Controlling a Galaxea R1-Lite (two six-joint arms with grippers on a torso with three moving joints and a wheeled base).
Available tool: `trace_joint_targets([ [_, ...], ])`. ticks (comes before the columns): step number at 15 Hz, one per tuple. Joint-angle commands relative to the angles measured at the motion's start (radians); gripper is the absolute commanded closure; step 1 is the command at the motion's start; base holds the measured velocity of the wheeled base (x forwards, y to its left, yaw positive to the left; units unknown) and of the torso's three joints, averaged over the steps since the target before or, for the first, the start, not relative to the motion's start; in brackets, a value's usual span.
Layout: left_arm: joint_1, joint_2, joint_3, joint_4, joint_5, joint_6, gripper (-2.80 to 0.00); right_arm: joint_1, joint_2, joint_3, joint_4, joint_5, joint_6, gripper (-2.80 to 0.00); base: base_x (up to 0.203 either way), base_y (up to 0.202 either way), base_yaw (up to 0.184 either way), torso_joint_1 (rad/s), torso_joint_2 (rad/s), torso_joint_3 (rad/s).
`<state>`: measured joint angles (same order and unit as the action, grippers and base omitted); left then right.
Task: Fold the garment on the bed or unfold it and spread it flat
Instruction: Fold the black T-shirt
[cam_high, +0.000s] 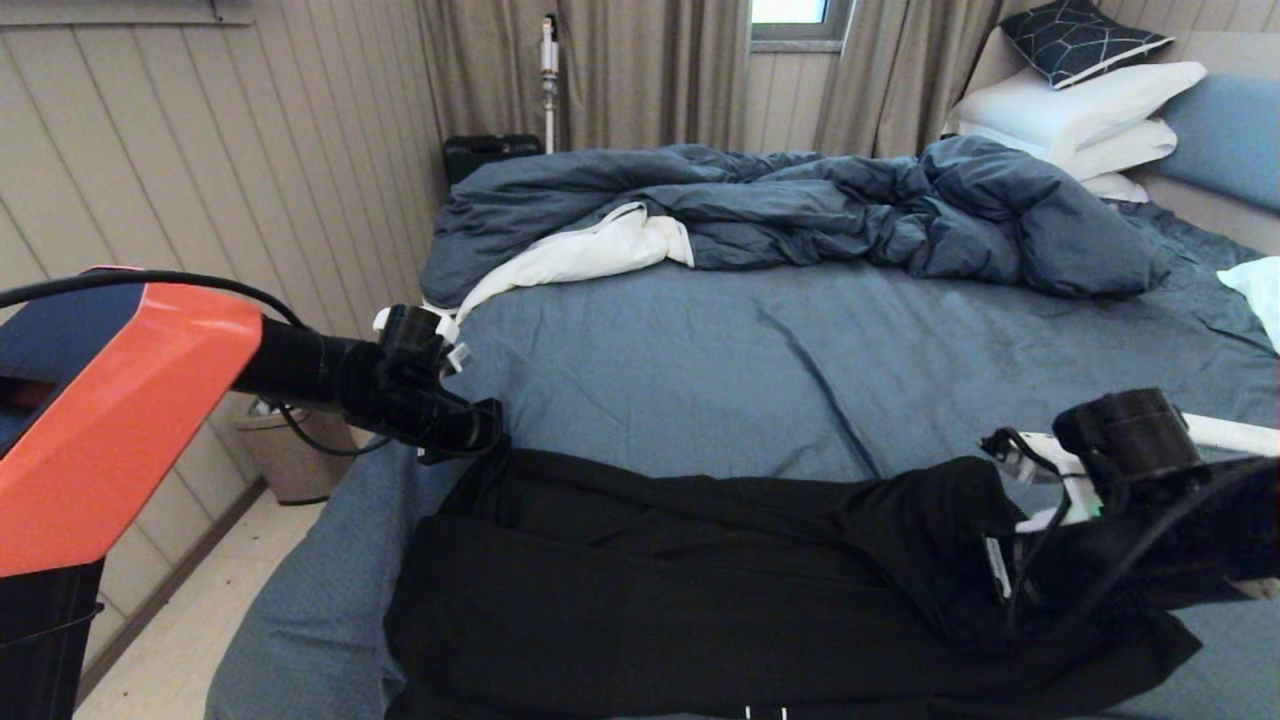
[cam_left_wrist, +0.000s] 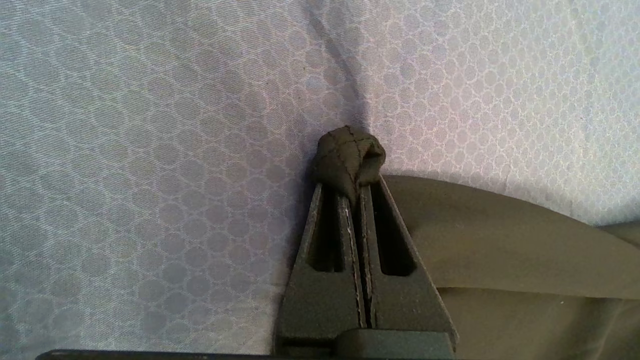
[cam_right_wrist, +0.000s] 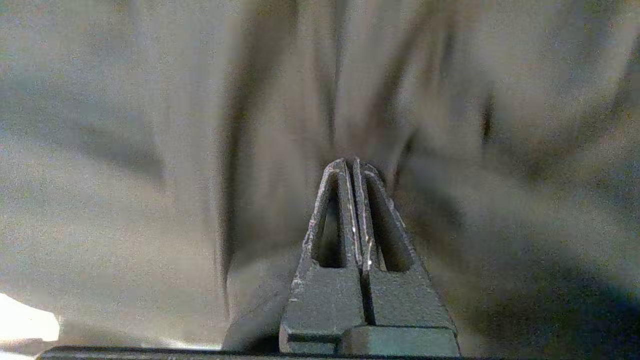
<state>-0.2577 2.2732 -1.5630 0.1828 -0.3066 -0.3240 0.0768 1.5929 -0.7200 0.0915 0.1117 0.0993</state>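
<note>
The black garment (cam_high: 700, 580) lies stretched sideways across the near part of the bed (cam_high: 800, 340), plain side up, with two small white marks (cam_high: 995, 568) near the middle of its near edge. My left gripper (cam_high: 480, 432) is at the garment's far left corner. In the left wrist view the left gripper (cam_left_wrist: 356, 187) is shut on a bunched knob of black cloth (cam_left_wrist: 349, 157) just above the slate-blue sheet (cam_left_wrist: 150, 150). My right gripper (cam_high: 1005, 590) is half buried in the raised right end. In the right wrist view the right gripper (cam_right_wrist: 351, 164) is shut, with cloth folds (cam_right_wrist: 150, 150) converging on its tips.
A rumpled dark blue duvet (cam_high: 800, 200) with white lining lies across the far half of the bed. White pillows (cam_high: 1080, 110) and a dark patterned cushion (cam_high: 1080, 35) are stacked at the back right. A waste bin (cam_high: 290, 455) stands on the floor by the bed's left edge.
</note>
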Motion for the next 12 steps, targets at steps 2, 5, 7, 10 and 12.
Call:
trace_joint_targets([
  [2,0.000,0.005,0.001,-0.006,0.000,-0.003,0.00,0.001,-0.139,0.091,0.047,0.002,-0.016,0.00,0.000,0.000,0.000,0.000,0.00,0.000],
  [5,0.000,0.005,0.001,-0.006,0.000,-0.003,0.00,0.002,-0.297,0.148,0.132,0.002,-0.030,0.00,0.000,0.000,0.000,0.000,0.00,0.000],
  [7,0.000,0.005,0.001,-0.005,0.000,-0.003,0.00,0.003,-0.409,0.151,0.235,0.002,-0.034,0.00,0.000,0.000,0.000,0.000,0.00,0.000],
  [10,0.000,0.005,0.001,-0.005,0.000,-0.003,0.00,-0.002,-0.421,0.072,0.276,0.004,-0.035,0.00,0.000,0.000,0.000,0.000,0.00,0.000],
  [12,0.000,0.005,0.001,-0.006,0.000,-0.003,0.00,-0.007,-0.329,-0.003,0.274,0.003,-0.031,0.00,0.000,0.000,0.000,0.000,0.00,0.000],
])
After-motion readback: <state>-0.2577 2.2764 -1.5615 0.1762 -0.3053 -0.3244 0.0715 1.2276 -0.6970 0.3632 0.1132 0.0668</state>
